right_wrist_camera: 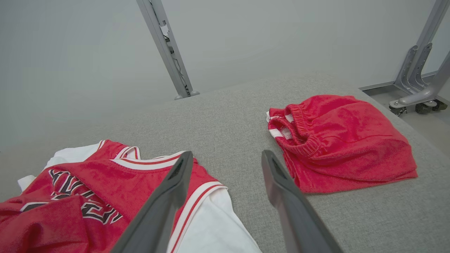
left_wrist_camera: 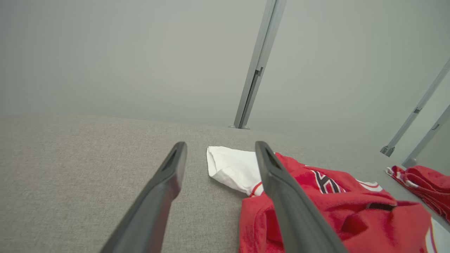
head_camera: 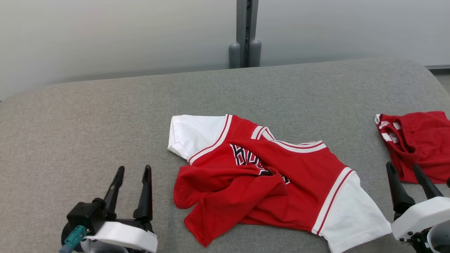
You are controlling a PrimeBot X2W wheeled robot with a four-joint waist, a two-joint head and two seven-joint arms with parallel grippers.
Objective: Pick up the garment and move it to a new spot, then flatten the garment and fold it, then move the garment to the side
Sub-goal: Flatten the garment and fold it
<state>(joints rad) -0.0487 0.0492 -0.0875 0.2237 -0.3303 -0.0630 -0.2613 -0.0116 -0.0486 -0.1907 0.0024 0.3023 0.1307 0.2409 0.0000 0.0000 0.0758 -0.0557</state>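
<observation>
- The left gripper (head_camera: 134, 169) is held with its fingers spread wide and nothing between them, low over bare cloth just left of the jersey (head_camera: 267, 175).
- The right gripper (head_camera: 402, 166) is likewise seen parted and empty. It stands between the jersey's near white sleeve and the red shorts (head_camera: 420, 144), close to the shorts.
- The jersey is laid near the middle of the grey padded table (head_camera: 105, 116), collar toward the far side, and is touched by neither gripper.
- The placing step is judged to be done or nearly so.
- No flattening is shown: the lower red body is bunched and turned up over the lettering, and the far sleeve is creased.
- Flattening, folding and the move to the side are judged to be left.
- Wide bare surface is offered to the left and beyond the jersey toward the wall (head_camera: 105, 35).
- On the right, room is narrowed by the red shorts, past which the table's rounded edge falls away to the floor (right_wrist_camera: 432, 123).
- The near sleeve is cut off by the bottom of the head view, so its gap to the front edge cannot be told.
</observation>
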